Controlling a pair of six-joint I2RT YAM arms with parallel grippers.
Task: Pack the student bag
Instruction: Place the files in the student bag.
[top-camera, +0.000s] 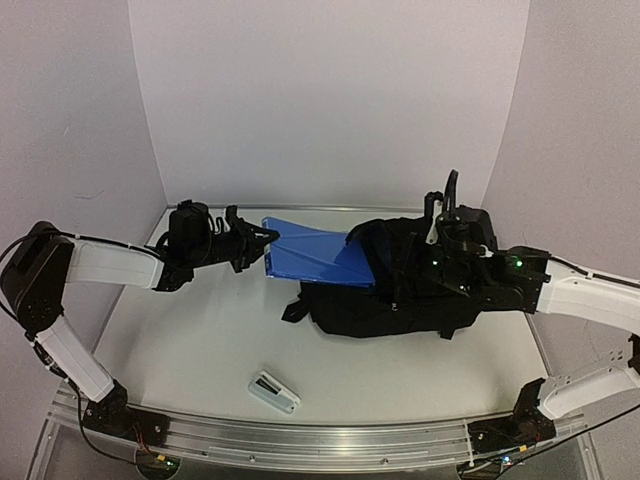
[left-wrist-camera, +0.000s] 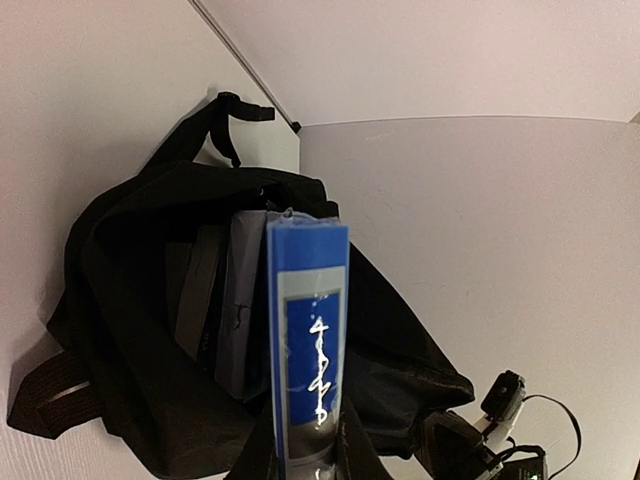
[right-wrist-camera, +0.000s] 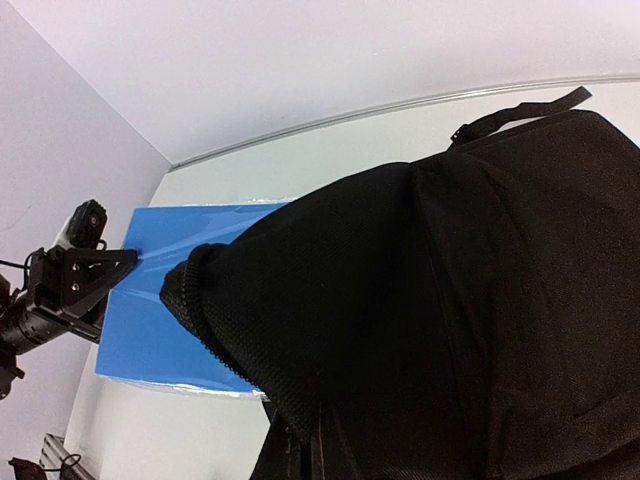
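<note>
The left claw clamps a blue book by its left edge, the other end inside the mouth of the black student bag, which lies right of centre on the worktop; the right claw pinches the bag's rim fabric.

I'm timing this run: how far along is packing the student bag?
Done: a grey flat item already sits inside the student bag. In hand: the left gripper holds the blue book, partly in the mouth, while the right gripper pinches the bag's fabric to hold it open. Left: pushing the book fully in; a small pale item lies on the table.
</note>
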